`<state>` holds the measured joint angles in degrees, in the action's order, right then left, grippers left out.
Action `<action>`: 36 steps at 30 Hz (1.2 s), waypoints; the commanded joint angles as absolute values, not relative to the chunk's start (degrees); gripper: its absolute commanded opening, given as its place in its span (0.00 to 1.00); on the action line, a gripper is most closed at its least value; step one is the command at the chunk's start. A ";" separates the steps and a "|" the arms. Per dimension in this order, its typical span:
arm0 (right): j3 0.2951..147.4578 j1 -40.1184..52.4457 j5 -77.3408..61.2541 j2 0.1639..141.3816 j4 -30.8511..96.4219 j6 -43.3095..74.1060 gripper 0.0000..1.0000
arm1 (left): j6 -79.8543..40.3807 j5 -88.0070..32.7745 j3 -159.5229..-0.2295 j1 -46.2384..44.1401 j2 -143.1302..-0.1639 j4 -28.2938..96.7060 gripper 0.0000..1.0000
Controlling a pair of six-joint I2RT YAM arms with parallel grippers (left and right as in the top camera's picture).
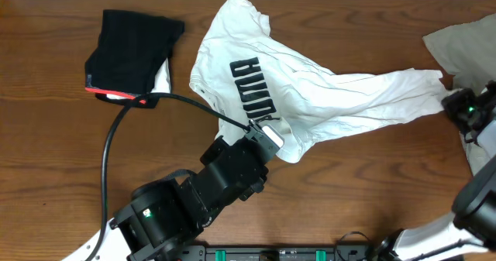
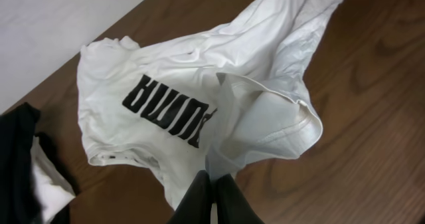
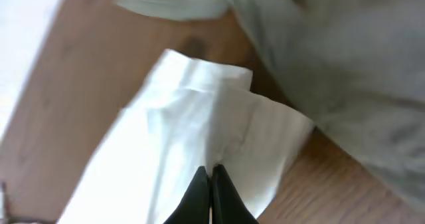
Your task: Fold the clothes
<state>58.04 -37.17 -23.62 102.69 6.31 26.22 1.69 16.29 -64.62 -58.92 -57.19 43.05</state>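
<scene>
White T-shirt [image 1: 310, 91]: crumpled, mid-worktop [image 1: 46, 152], print upward; left jaws clamped on near fold; right jaws pinched on far corner, beside grey-beige garment [image 1: 465, 40]; risks: thin pinch slipping under pull; neighbouring garment snagged, dragged along.

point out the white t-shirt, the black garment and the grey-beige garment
white t-shirt [image 1: 325, 91]: overhead view, plain fabric right of the print
black garment [image 1: 132, 42]: overhead view, middle of its top
grey-beige garment [image 1: 465, 40]: overhead view, its left part

Table [image 1: 46, 176] holds white T-shirt [image 1: 325, 91], black garment [image 1: 132, 44], beige garment [image 1: 465, 38].
</scene>
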 commanded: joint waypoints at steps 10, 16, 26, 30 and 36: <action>58.17 -37.12 -23.53 80.55 20.78 24.58 0.01 | 1.45 27.09 -67.68 -58.39 -53.10 40.23 0.06; 60.12 -37.10 -26.04 70.78 28.36 22.98 0.01 | 1.48 32.51 -70.04 -57.08 -48.53 40.25 0.06; 84.73 -36.18 -27.66 68.36 58.61 13.61 0.01 | 1.43 32.86 -76.55 -50.65 -45.98 41.32 0.06; 95.74 -36.18 -27.49 68.38 67.29 12.53 0.01 | 0.12 32.86 -81.34 -48.05 -45.98 42.28 0.06; 107.98 -36.18 -27.46 68.69 75.46 11.49 0.01 | -2.26 32.84 -91.79 -47.05 -46.26 46.24 0.06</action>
<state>103.77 -37.06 -27.07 68.97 73.76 13.41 -0.43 31.70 -86.35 -47.40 -46.83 45.32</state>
